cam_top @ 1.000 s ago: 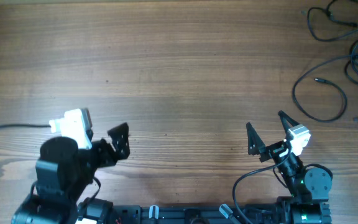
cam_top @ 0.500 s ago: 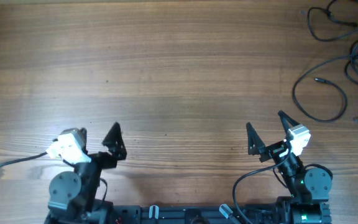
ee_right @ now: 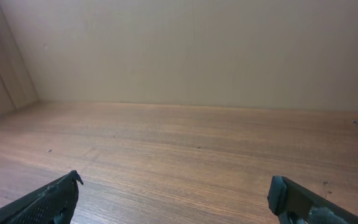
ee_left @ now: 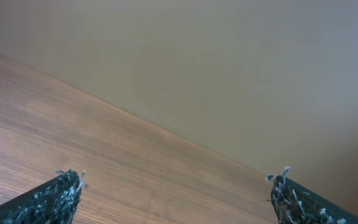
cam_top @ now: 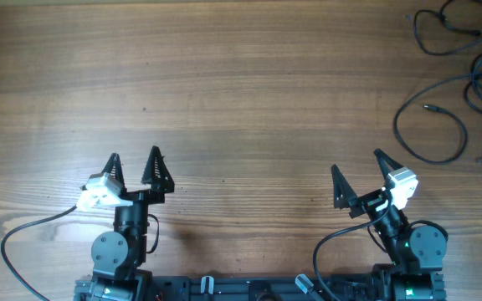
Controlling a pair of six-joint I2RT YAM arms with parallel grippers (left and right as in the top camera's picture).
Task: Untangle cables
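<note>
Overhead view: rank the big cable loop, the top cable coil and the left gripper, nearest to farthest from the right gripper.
From the right gripper:
1. The big cable loop, just up and right.
2. The top cable coil, far right corner.
3. The left gripper, across on the left.

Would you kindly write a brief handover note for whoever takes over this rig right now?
Left tool: open, empty, raised over the near edge of the table, far from the work.
Right tool: open, empty, also near the front edge, on the cables' side.
Cables: at the far right corner, thin black cords looped over each other, partly running out of the overhead view.
Done: nothing; no cable is held or separated.
Left: reach the pile, probably with the right tool, since it is nearer, pick one cord and draw it clear, then repeat for the others.
</note>
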